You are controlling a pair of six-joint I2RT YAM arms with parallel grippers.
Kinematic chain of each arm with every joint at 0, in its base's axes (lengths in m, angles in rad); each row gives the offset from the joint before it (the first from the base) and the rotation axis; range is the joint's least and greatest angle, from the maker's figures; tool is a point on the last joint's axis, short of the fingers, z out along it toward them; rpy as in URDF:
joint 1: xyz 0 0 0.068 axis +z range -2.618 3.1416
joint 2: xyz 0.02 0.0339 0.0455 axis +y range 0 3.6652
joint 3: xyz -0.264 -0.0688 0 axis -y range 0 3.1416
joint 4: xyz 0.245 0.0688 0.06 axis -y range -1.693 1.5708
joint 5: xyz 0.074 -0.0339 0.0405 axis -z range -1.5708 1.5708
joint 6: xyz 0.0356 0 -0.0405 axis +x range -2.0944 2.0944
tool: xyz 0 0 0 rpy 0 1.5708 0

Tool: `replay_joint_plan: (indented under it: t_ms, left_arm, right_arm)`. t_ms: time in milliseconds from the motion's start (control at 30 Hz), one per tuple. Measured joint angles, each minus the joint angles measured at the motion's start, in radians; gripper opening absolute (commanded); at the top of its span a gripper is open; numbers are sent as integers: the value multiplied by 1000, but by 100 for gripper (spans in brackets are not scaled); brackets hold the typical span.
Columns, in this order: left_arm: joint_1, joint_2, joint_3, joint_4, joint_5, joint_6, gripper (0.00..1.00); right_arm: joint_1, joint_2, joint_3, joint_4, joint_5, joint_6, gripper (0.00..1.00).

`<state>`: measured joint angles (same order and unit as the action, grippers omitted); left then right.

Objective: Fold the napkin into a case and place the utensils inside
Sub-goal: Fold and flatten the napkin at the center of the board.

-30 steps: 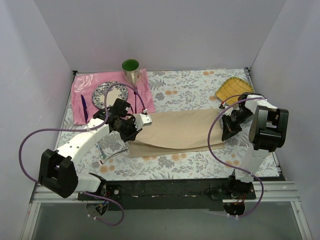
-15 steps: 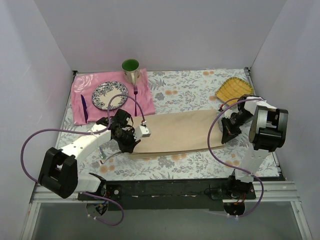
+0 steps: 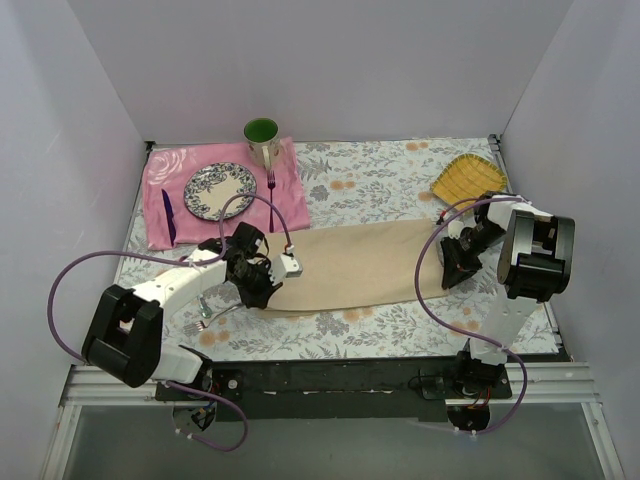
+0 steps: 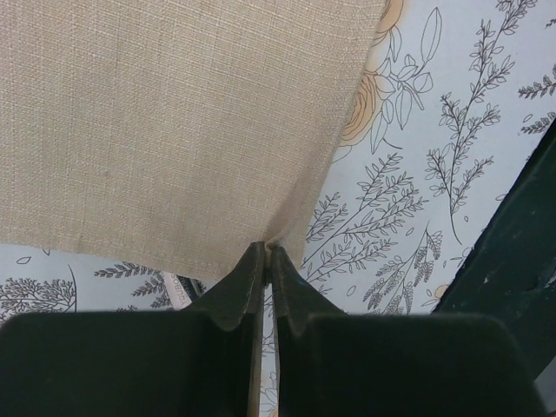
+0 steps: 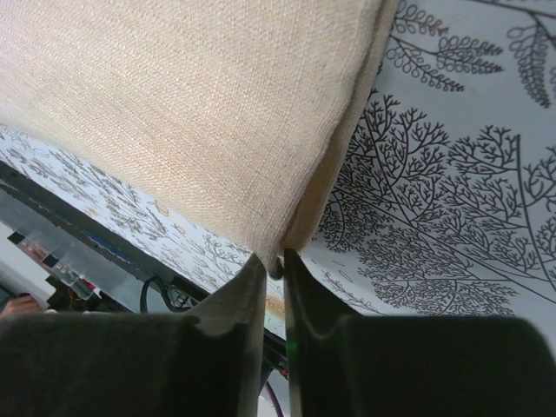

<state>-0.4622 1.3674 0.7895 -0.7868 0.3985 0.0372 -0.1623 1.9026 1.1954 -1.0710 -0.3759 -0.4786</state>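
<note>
Napkin (image 3: pixel 350 268) lying as a long folded strip across the counter (image 3: pixel 390 175).
Left end effector (image 4: pixel 265 252) and right end effector (image 5: pixel 271 259) each pinch an opposite near corner tight, likely so the folded edges line up.

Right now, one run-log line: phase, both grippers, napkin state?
phase: napkin fold | left gripper: shut on napkin near-left corner | right gripper: shut on napkin right corner | napkin: folded oblong on table | fork: outside napkin
</note>
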Motion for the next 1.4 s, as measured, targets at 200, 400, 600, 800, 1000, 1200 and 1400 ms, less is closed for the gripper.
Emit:
replay_joint_plan:
  t_ms: [200, 400, 600, 800, 1000, 1200, 1400]
  left_arm:
    - [-2, 6, -15, 9, 0, -5, 12]
    - [-5, -2, -14, -27, 16, 8, 35]
    - [0, -28, 38, -103, 67, -17, 25]
    - [43, -29, 56, -53, 85, -103, 16]
    - [46, -11, 5, 35, 53, -159, 16]
    - [31, 56, -38, 104, 10, -163, 16]
    - [-6, 48, -61, 130, -18, -122, 14]
  right_arm:
    - [0, 0, 20, -10, 12, -3, 41]
    - [0, -5, 133, -47, 7, -23, 41]
    - [8, -5, 214, -69, -66, -34, 35]
    - [65, -5, 168, -59, -138, -45, 32]
    - [153, -16, 40, 40, -160, -18, 30]
    - [158, -40, -85, 146, -119, 9, 29]
    - [146, -152, -205, 191, -95, -2, 28]
